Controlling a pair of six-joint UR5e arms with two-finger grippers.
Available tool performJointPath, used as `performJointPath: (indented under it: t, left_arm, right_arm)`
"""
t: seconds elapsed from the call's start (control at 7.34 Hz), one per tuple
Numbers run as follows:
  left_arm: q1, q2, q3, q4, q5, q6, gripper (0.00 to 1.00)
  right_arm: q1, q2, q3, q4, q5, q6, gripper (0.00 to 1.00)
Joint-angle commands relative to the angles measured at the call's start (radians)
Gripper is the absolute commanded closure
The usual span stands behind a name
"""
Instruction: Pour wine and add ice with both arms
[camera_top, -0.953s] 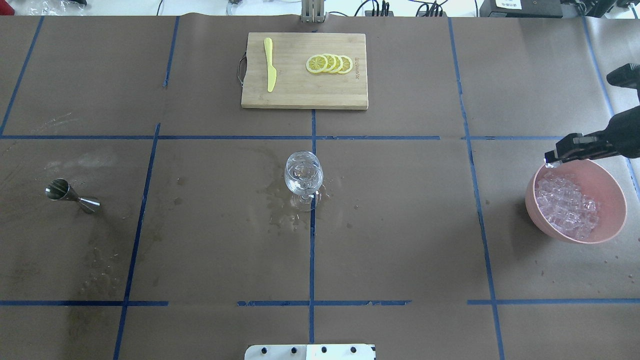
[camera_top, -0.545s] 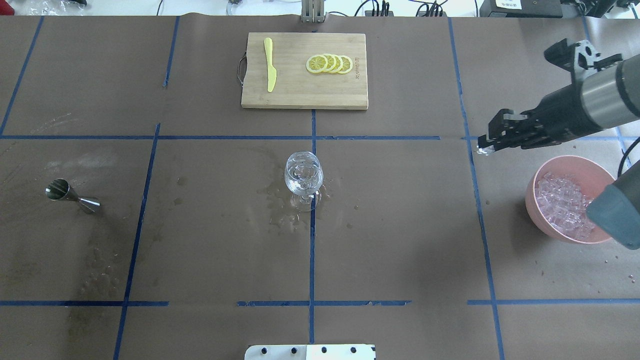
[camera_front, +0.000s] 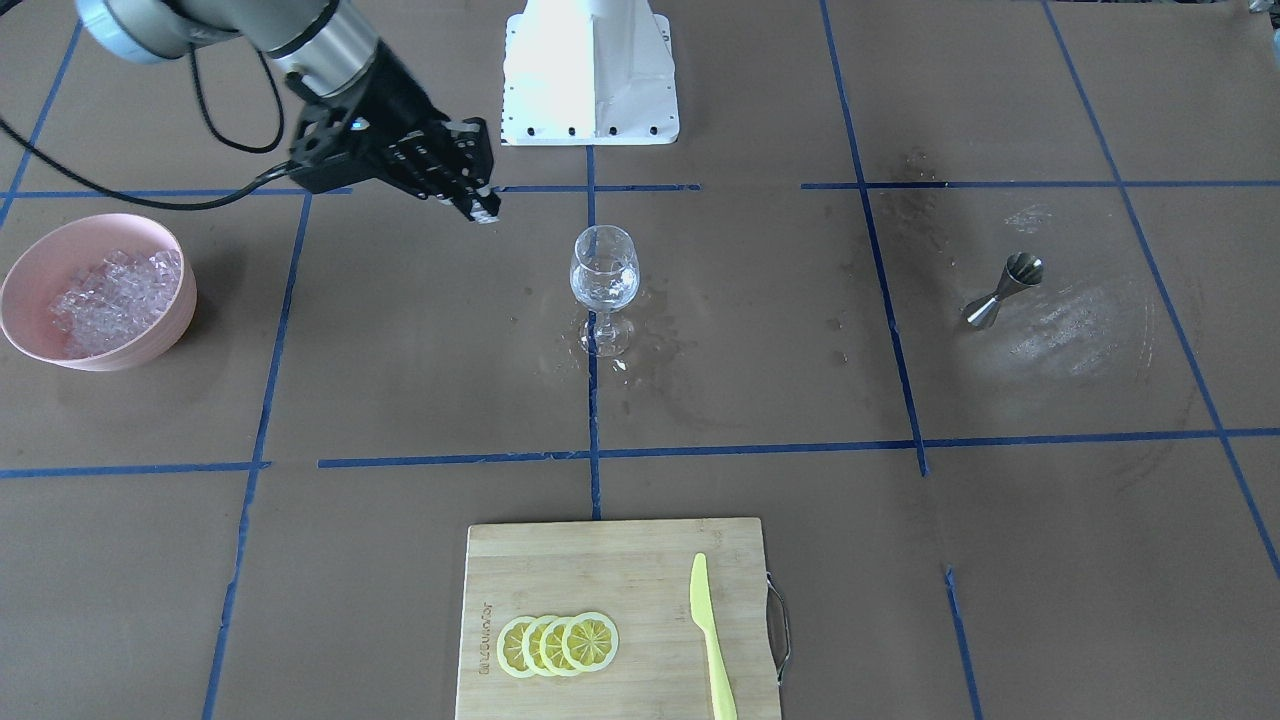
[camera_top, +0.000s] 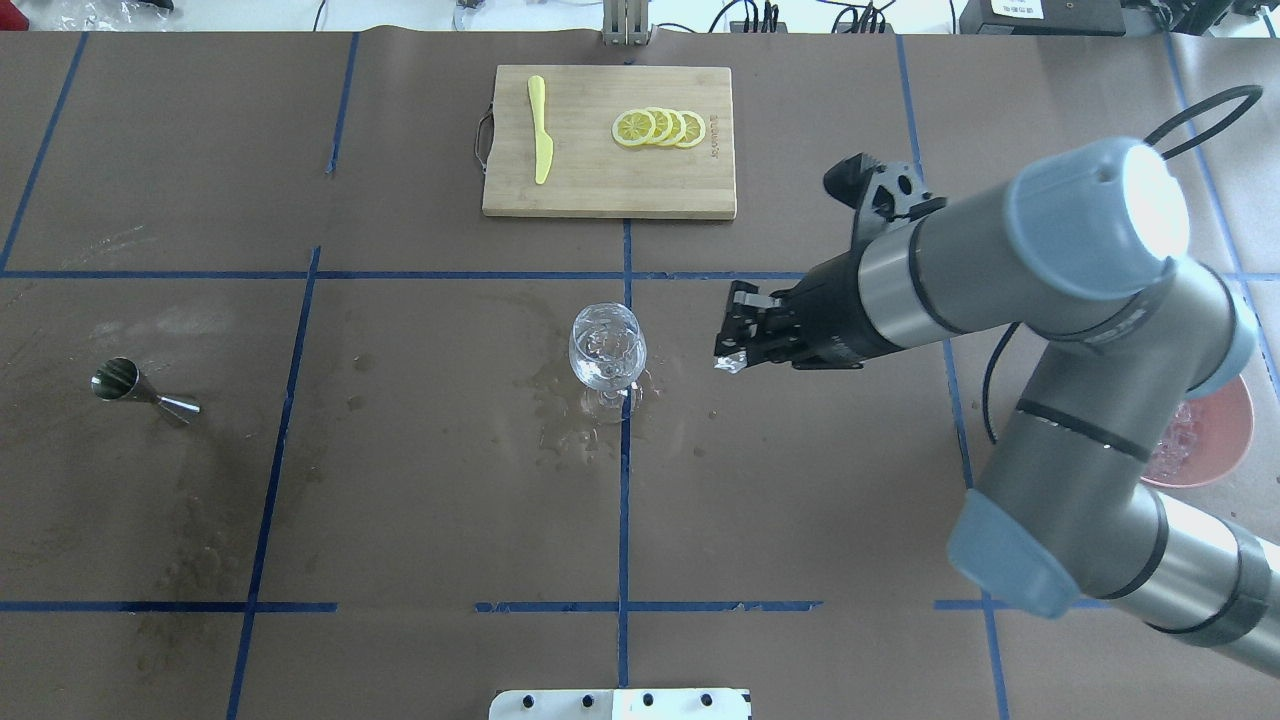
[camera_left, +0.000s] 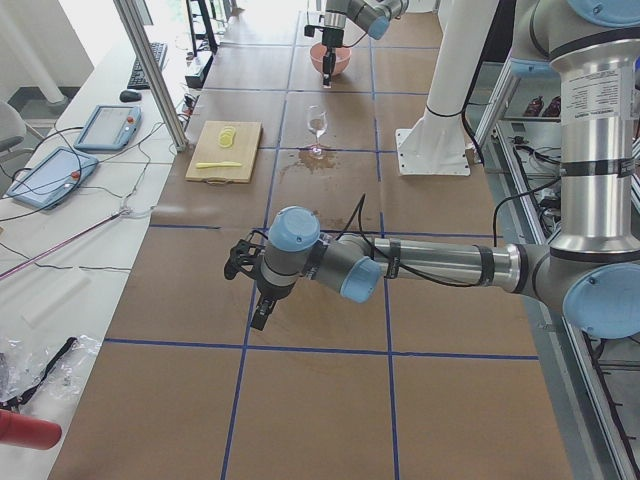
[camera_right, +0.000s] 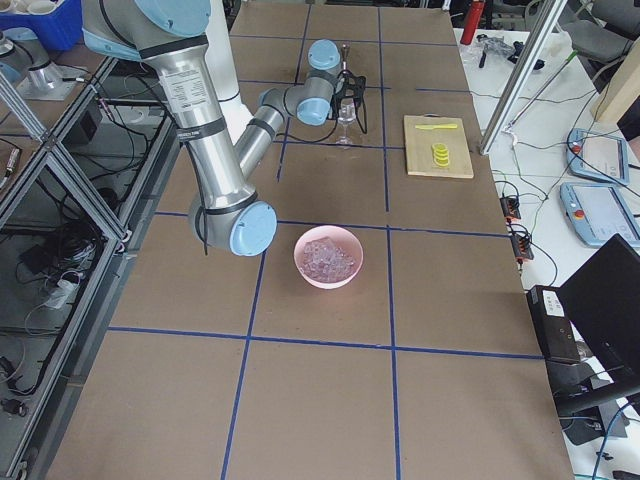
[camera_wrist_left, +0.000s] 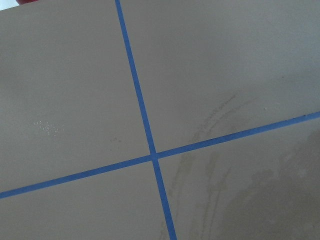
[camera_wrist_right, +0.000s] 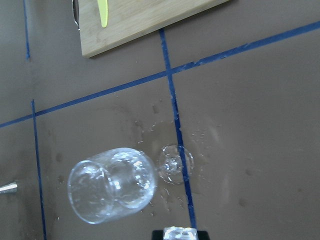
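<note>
The wine glass (camera_top: 607, 350) stands upright at the table's middle; its clear contents are hard to make out, and wine cannot be told apart. It also shows in the front view (camera_front: 604, 268) and the right wrist view (camera_wrist_right: 112, 182). My right gripper (camera_top: 728, 358) hovers just right of the glass, shut on a small ice chunk (camera_wrist_right: 179, 233); the gripper also shows in the front view (camera_front: 485, 210). The pink bowl (camera_front: 125, 350) holds the ice (camera_front: 105, 290). My left gripper (camera_left: 262, 318) shows only in the left side view, low over bare table; I cannot tell if it is open.
A steel jigger (camera_top: 145, 392) lies on its side at the left. A bamboo cutting board (camera_top: 600, 185) at the back holds lemon slices (camera_top: 660, 128) and a yellow knife (camera_top: 540, 128). Wet patches (camera_top: 570, 425) surround the glass foot. The right arm partly hides the bowl (camera_top: 1225, 445).
My right gripper has travelled left from over the pink bowl to beside the wine glass, carrying the ice chunk. The glass, jigger and board have not moved.
</note>
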Motion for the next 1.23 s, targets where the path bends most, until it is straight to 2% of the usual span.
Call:
performJointPath:
  t: [0.0, 0.14, 0.41, 0.68, 0.95, 1.09]
  left_arm:
    - [-0.037, -0.090, -0.016, 0.251, -0.005, 0.125, 0.00]
    - [-0.098, -0.127, -0.028, 0.306, -0.005, 0.173, 0.00]
    - [-0.102, -0.118, -0.040, 0.305, -0.005, 0.173, 0.00]
    - [-0.103, -0.104, -0.048, 0.298, -0.008, 0.173, 0.00]
    - [-0.105, -0.098, -0.068, 0.298, -0.006, 0.172, 0.00]
    - [-0.105, -0.098, -0.069, 0.298, -0.005, 0.172, 0.00]
  right_arm:
    - [-0.114, 0.135, -0.025, -0.099, -0.150, 0.058, 1.00]
    - [-0.114, 0.178, -0.054, -0.102, -0.154, 0.081, 1.00]
    - [-0.107, 0.201, -0.097, -0.099, -0.227, 0.079, 1.00]
    - [-0.104, 0.206, -0.113, -0.094, -0.232, 0.079, 1.00]
    - [-0.102, 0.208, -0.119, -0.094, -0.273, 0.077, 1.00]
    - [-0.102, 0.206, -0.125, -0.097, -0.273, 0.068, 0.35]
